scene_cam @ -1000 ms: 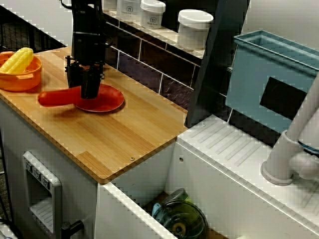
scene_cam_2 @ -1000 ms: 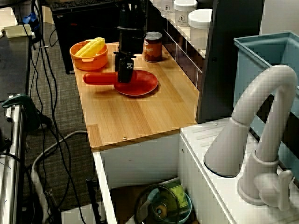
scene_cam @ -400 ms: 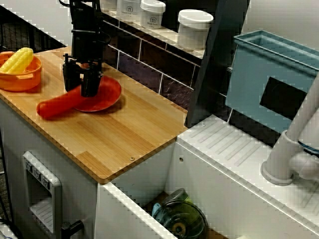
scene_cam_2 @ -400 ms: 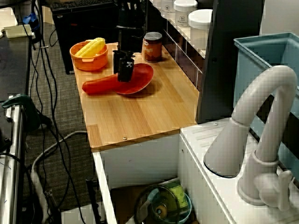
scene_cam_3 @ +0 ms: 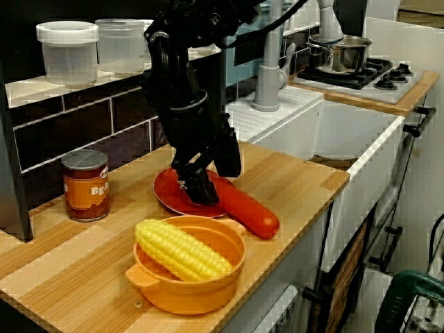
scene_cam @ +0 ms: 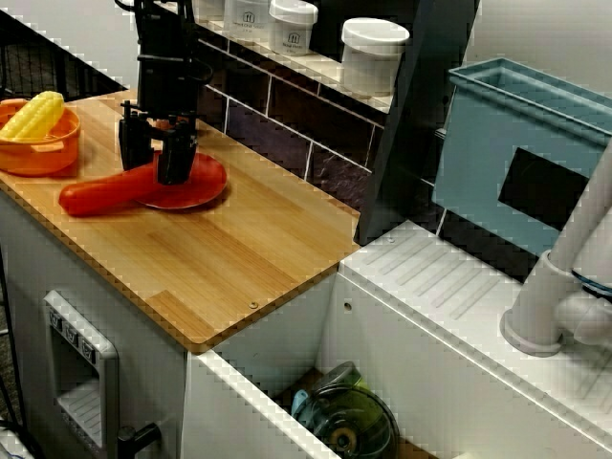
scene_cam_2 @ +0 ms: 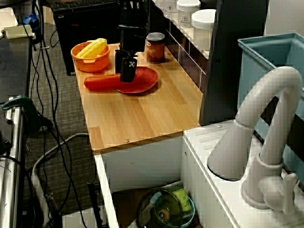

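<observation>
The gripper [scene_cam: 155,159] clamps its two fingers on one end of the red sausage [scene_cam: 99,191], which rests on the red plate [scene_cam: 207,180]; its other end lies on the wooden counter [scene_cam: 239,258], near the orange bowl [scene_cam: 38,151] of corn [scene_cam: 36,115]

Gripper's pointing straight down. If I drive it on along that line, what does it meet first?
Most likely the long red sausage, lying partly on the flat red plate, directly under the black gripper; whether they already touch is unclear.
</observation>
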